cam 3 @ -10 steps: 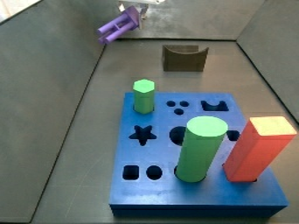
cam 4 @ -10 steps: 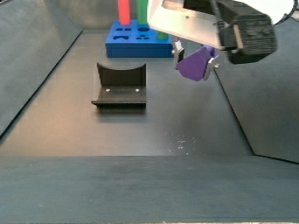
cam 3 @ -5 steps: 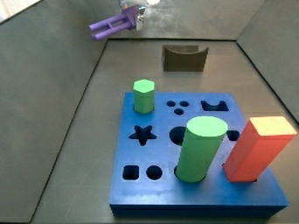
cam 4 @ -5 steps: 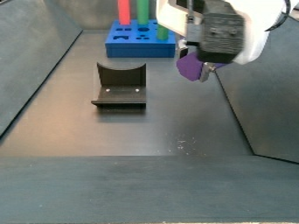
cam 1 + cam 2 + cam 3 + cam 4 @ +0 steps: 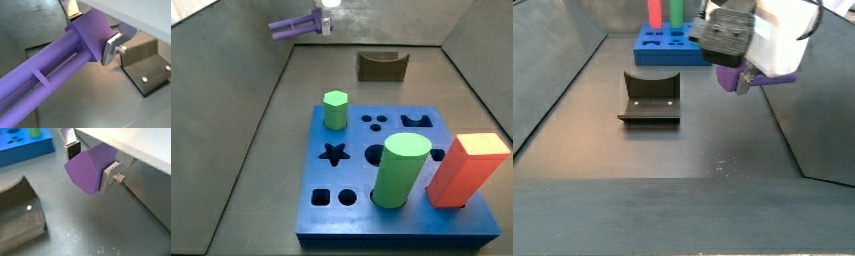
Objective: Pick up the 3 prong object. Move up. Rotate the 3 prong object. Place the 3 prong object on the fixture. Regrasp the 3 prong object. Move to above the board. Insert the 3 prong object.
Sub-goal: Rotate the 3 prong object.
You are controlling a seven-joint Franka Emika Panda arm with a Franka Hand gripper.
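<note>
My gripper (image 5: 327, 24) hangs high over the far end of the floor, shut on one end of the purple 3 prong object (image 5: 294, 28). The object lies nearly level, sticking out sideways from the fingers. In both wrist views the silver fingers (image 5: 114, 45) (image 5: 109, 175) press on the flat sides of the 3 prong object (image 5: 60, 70) (image 5: 87, 168). The dark fixture (image 5: 382, 66) (image 5: 649, 97) stands on the floor below and to the side of the gripper (image 5: 743, 78). The blue board (image 5: 358, 215) is nearer the front.
On the board stand a green hexagonal peg (image 5: 334, 108), a tall green cylinder (image 5: 401, 170) and an orange-red block (image 5: 465, 168). Grey walls (image 5: 238, 110) enclose the floor on both sides. The fixture (image 5: 20, 213) and the board's edge (image 5: 20, 145) show in a wrist view.
The gripper has turned with the 3 prong object, which swung round sideways and stayed nearly level. It stayed at the same height. The grip stayed shut.
</note>
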